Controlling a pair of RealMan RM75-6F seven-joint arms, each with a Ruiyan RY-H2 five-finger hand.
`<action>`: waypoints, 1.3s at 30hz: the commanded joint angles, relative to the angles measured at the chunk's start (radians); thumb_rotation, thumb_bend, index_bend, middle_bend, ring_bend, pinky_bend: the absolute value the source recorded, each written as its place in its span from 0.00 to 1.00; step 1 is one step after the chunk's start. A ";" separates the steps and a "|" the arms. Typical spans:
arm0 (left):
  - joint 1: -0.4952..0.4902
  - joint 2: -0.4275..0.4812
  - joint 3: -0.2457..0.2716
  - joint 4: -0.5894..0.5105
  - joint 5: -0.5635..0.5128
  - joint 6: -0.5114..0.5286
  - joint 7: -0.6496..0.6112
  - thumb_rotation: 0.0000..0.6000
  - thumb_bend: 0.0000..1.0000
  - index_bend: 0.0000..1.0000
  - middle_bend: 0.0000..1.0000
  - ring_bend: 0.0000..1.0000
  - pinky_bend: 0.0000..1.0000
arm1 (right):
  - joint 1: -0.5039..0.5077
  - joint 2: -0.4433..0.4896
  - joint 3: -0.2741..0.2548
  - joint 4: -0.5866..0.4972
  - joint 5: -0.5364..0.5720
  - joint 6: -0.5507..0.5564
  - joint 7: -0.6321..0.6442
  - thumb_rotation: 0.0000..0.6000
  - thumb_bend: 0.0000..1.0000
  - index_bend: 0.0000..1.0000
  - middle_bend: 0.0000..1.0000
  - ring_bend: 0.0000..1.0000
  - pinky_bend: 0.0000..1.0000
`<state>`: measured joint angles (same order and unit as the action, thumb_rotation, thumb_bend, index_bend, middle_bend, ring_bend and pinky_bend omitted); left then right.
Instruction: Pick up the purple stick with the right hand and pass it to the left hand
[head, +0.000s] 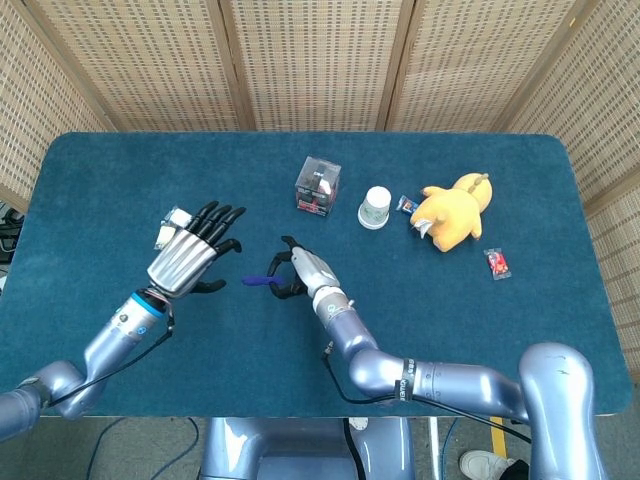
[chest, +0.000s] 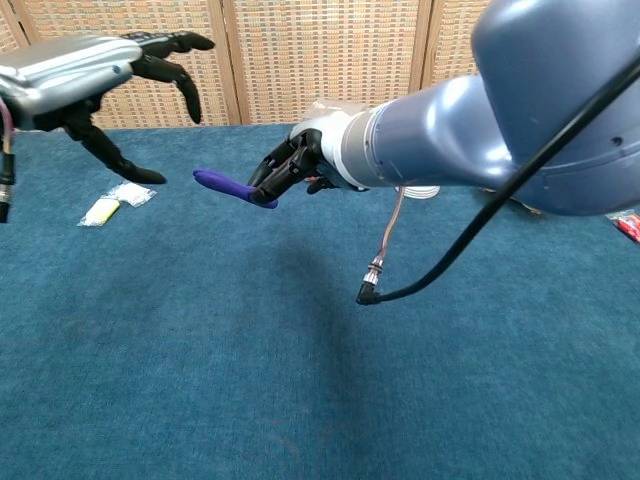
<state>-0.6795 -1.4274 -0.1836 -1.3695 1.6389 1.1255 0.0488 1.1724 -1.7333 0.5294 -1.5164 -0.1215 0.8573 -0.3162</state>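
Note:
The purple stick hangs above the table, pinched at its right end by my right hand. The stick's free end points left toward my left hand. That hand is raised with fingers spread and nothing in it. A small gap separates its thumb from the stick's tip.
On the blue table stand a clear box with a dark can, a white cup, a yellow plush toy, a red wrapped sweet and small white-yellow packets. A loose cable dangles under my right arm.

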 joint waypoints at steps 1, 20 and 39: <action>-0.020 -0.028 0.007 0.002 -0.008 -0.015 0.003 1.00 0.13 0.43 0.00 0.00 0.00 | -0.003 0.005 -0.007 -0.003 -0.006 -0.003 0.009 1.00 0.60 0.60 0.03 0.00 0.00; -0.092 -0.132 0.011 0.033 -0.063 -0.071 0.082 1.00 0.28 0.48 0.00 0.00 0.00 | -0.026 0.053 -0.037 -0.033 -0.040 -0.005 0.052 1.00 0.61 0.60 0.03 0.00 0.00; -0.119 -0.192 0.016 0.063 -0.089 -0.049 0.068 1.00 0.29 0.50 0.00 0.00 0.00 | -0.024 0.075 -0.065 -0.058 -0.057 -0.002 0.073 1.00 0.62 0.61 0.04 0.00 0.00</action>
<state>-0.7980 -1.6191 -0.1681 -1.3075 1.5493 1.0764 0.1169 1.1485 -1.6588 0.4646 -1.5741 -0.1784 0.8551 -0.2432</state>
